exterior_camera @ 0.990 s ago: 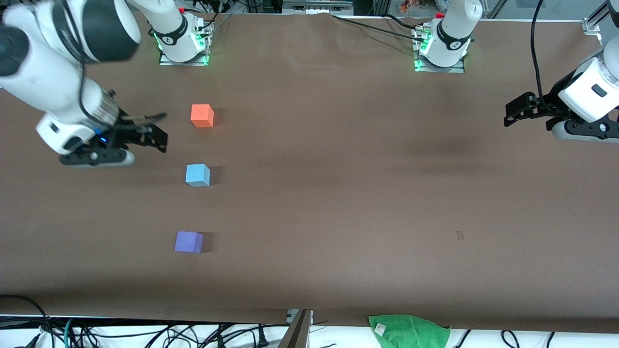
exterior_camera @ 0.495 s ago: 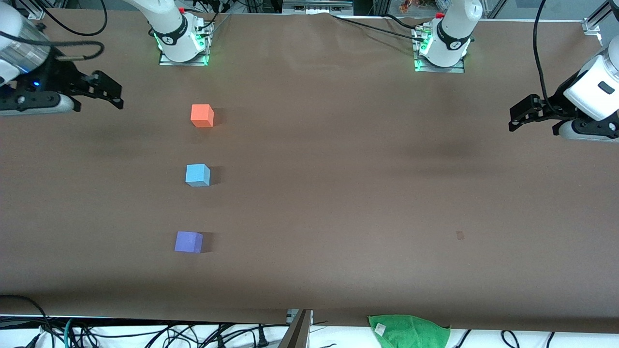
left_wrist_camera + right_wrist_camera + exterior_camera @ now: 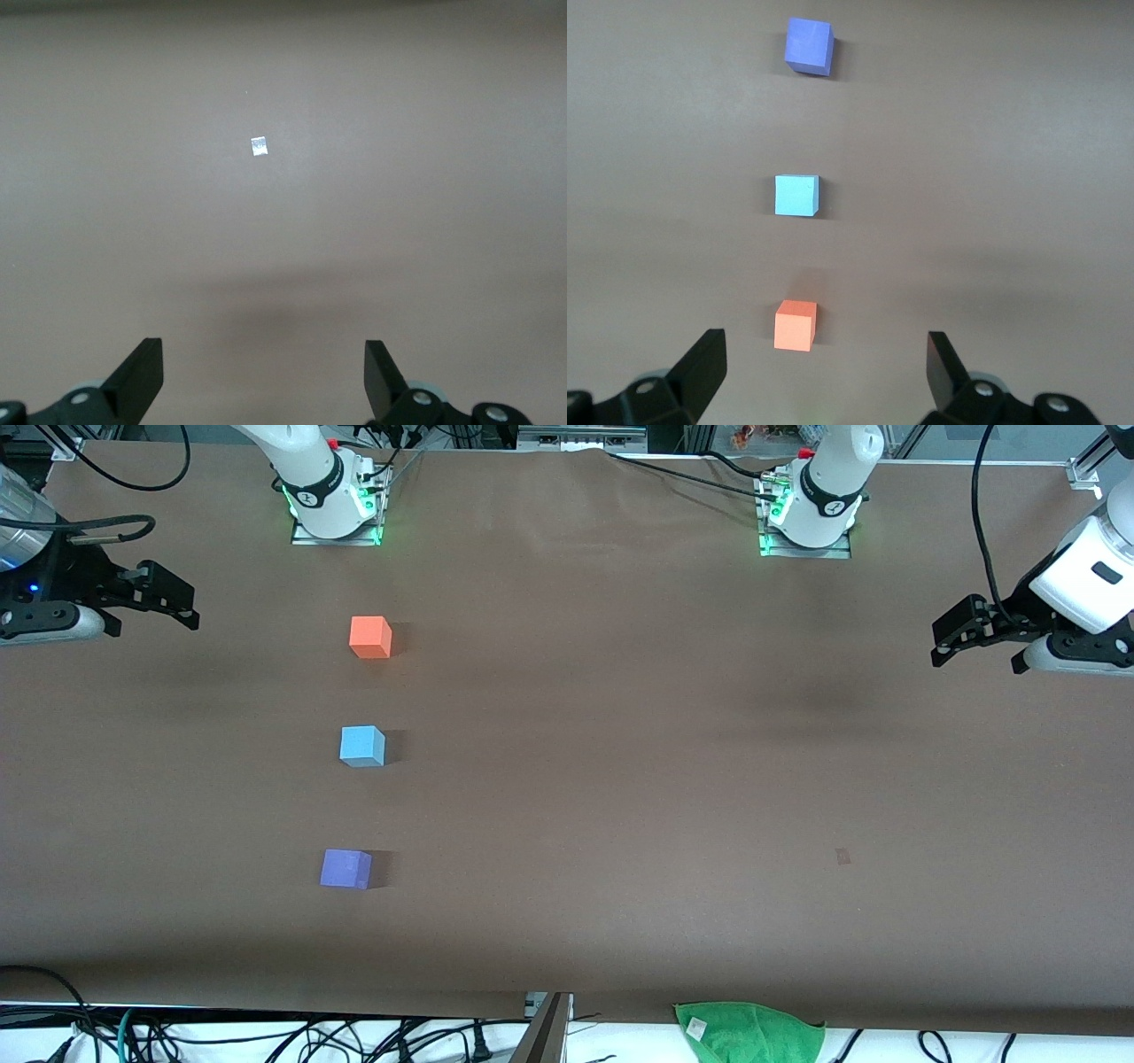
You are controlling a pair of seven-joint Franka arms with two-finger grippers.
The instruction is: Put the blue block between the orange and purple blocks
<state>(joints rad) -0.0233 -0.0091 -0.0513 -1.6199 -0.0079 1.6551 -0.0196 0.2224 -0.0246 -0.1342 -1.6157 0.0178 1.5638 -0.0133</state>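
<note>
Blue block point(image 3: 361, 745) between orange block point(image 3: 369, 637) and purple block point(image 3: 345, 868), left gripper point(image 3: 946, 635) and right gripper point(image 3: 174, 597) both released

I see even, soft overhead light on the matte brown surface point(image 3: 620, 779), without glare. Each cube casts a short faint shadow toward the left arm's end. Green LEDs glow at both bases. Focus is sharp throughout.

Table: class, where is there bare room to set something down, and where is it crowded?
Bare: the wide stretch from the blocks toward the left arm's end. Crowded: the line of orange block, blue block and purple block, with only gaps between.
</note>
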